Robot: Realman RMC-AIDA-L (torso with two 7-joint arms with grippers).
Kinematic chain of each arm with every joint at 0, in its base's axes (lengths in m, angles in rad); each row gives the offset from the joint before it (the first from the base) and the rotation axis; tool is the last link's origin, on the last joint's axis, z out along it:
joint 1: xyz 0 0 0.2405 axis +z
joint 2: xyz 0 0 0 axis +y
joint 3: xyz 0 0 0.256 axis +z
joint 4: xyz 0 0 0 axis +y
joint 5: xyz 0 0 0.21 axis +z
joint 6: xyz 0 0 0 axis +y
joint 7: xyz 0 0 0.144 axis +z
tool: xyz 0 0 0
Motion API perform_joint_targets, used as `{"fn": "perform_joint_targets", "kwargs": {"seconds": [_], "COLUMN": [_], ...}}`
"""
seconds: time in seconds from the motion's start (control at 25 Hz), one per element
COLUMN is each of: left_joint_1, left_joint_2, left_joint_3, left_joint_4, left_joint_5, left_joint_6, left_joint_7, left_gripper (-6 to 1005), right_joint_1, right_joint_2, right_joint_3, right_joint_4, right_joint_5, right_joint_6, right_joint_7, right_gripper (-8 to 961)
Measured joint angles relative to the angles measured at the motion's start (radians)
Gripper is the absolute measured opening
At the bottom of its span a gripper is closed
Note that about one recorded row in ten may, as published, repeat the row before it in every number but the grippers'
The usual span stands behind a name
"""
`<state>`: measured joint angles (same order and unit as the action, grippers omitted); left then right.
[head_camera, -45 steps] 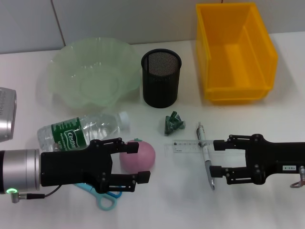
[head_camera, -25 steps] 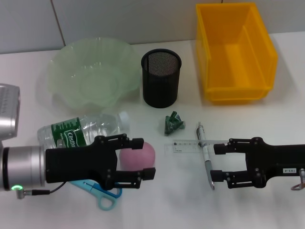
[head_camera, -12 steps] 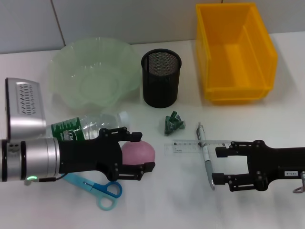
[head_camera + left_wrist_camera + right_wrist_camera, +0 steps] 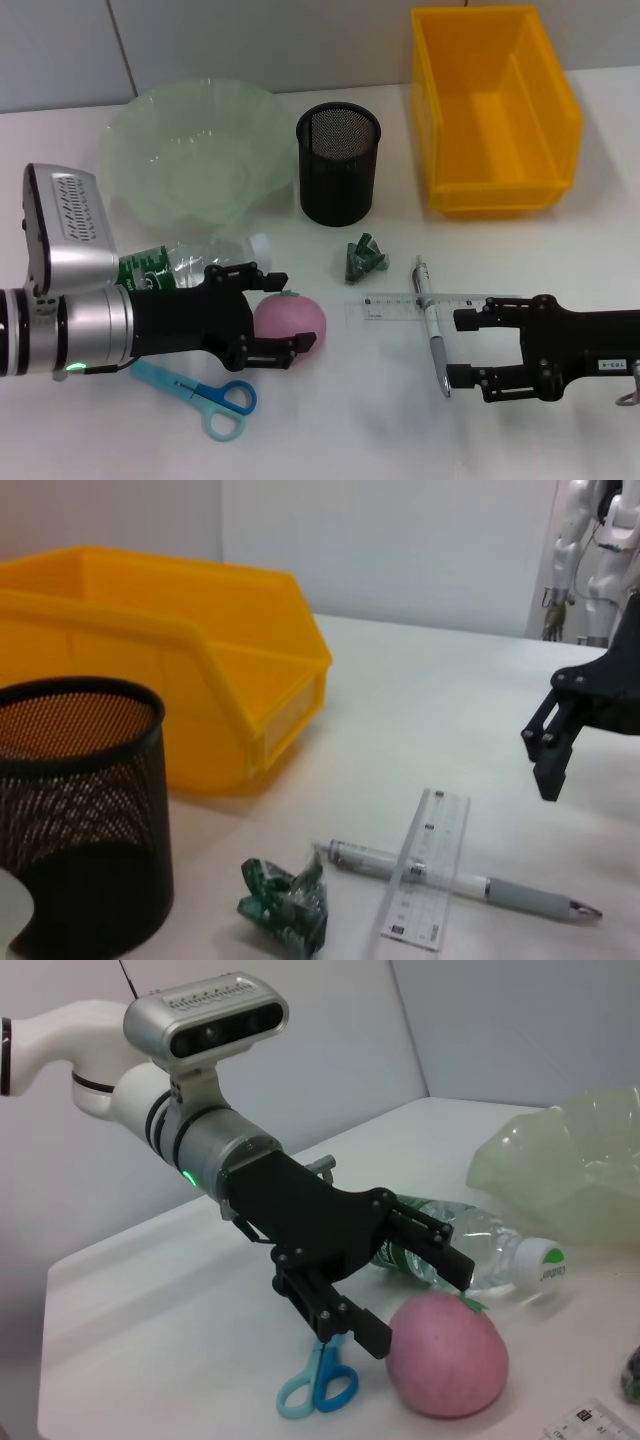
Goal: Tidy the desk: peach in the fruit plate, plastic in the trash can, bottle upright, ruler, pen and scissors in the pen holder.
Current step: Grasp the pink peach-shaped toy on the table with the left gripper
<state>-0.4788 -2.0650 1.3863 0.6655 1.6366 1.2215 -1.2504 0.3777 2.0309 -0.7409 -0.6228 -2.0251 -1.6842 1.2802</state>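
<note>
Behind the peach (image 4: 290, 320) lies the bottle (image 4: 195, 263), scissors (image 4: 205, 393) in front

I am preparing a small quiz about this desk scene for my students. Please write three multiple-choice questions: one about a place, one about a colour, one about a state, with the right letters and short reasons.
1. Where does the ruler lie?
A. inside the pen holder
B. on the table, crossing the pen
C. in the yellow bin

2. What colour are the scissors' handles?
A. red
B. black
C. light blue

3. How is the bottle now?
A. lying on its side
B. standing upright
C. inside the fruit plate

Answers:
1. B: the ruler rests on the table with the pen across it, before the right gripper.
2. C: both handle loops show light blue beside the left gripper.
3. A: the bottle lies flat behind the peach, its white cap pointing sideways.
</note>
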Motion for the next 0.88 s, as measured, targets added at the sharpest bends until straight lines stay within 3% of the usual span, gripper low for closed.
{"fn": "perform_joint_targets", "kwargs": {"seconds": [0.84, 0.88], "left_joint_1": [0.005, 0.005], "left_joint_2": [-0.004, -0.004], "left_joint_3": [0.030, 0.030], "left_joint_4": [0.009, 0.009], "left_joint_5": [0.036, 0.036], "left_joint_6": [-0.089, -0.089], "left_joint_7": [-0.028, -0.028], "left_gripper": [694, 647], "right_joint_1": [0.010, 0.010], "right_joint_2": [-0.003, -0.003], "right_joint_3": [0.001, 0.001], "right_joint_4": [0.000, 0.000], "right_joint_5": [0.000, 0.000], "right_joint_6": [0.004, 0.004], "right_joint_7": [-0.004, -0.004], "right_gripper": [768, 768]}}
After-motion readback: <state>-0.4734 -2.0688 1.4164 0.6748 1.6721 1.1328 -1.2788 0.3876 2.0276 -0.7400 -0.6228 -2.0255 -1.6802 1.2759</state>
